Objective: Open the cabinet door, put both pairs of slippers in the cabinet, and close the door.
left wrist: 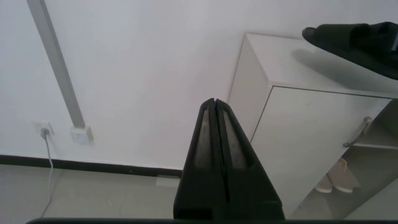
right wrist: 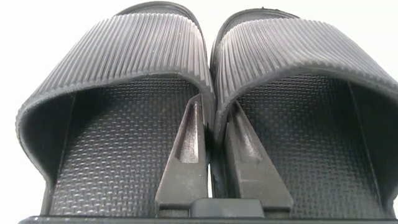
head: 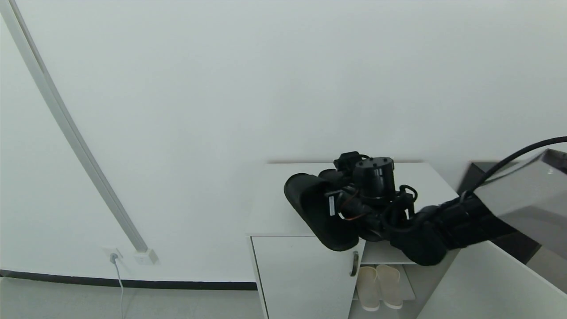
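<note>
Here, the right gripper [right wrist: 214,121] is clamped on the black slippers [head: 320,212]. One finger sits inside each slipper, and the two pinch the neighbouring inner walls of the ribbed straps together, so the pair hangs as one bundle. The pair is held over the front edge of the white cabinet's [head: 274,199] top, about midway along that edge and above the top corner of the closed left door [head: 301,274]. In the left wrist view it hangs clear of the top and casts a shadow on it.

The right door [head: 478,283] stands swung open toward the robot. Inside that compartment the beige slippers [head: 379,285] lie side by side on a low shelf, just beside the left door's handle [head: 354,263].

The left gripper [left wrist: 214,107] has its fingers pressed fully together with nothing between them, and it stands off from the cabinet's left side.

A grey cable duct [head: 71,128] runs slantwise down the wall to a box beside a socket with a plug [head: 114,256] in it
</note>
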{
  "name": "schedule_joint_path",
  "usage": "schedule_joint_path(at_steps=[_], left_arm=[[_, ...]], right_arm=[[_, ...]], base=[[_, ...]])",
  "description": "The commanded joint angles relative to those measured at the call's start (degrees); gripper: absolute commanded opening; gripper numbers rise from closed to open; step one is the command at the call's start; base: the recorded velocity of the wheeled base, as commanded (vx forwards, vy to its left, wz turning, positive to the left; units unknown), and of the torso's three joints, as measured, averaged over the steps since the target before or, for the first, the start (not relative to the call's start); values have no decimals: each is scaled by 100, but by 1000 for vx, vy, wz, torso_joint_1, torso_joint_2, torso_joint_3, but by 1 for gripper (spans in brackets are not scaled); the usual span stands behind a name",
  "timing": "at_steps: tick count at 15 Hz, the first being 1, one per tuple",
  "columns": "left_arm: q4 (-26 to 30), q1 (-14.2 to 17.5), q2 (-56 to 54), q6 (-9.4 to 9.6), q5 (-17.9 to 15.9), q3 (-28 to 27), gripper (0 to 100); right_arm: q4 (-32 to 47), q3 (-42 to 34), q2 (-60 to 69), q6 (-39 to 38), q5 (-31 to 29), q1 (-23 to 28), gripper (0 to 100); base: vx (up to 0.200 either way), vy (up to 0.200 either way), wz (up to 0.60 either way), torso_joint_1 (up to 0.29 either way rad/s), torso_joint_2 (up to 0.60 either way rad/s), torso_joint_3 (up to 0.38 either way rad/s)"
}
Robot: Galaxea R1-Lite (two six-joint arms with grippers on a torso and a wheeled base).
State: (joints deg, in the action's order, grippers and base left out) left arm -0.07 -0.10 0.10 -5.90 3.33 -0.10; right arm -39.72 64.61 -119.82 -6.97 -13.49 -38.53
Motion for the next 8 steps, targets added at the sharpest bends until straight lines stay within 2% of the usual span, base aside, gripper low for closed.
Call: schedule_joint_path(at_steps=[1,3,8], left_arm=[[-1,1,-1,-8,1,1,0],[-1,1,-1,-8,1,1,0],[-1,1,8,-8,1,1,0]], right_arm=[[-607,-1548,1312,161,708,-58,0],[-607,-2137,1778,161,928,-154,0],[-607,-2207,1760,188,884,-453,0]], base=[[0,0,0,0,0,0],[0,0,0,0,0,0],[0,0,0,0,0,0]])
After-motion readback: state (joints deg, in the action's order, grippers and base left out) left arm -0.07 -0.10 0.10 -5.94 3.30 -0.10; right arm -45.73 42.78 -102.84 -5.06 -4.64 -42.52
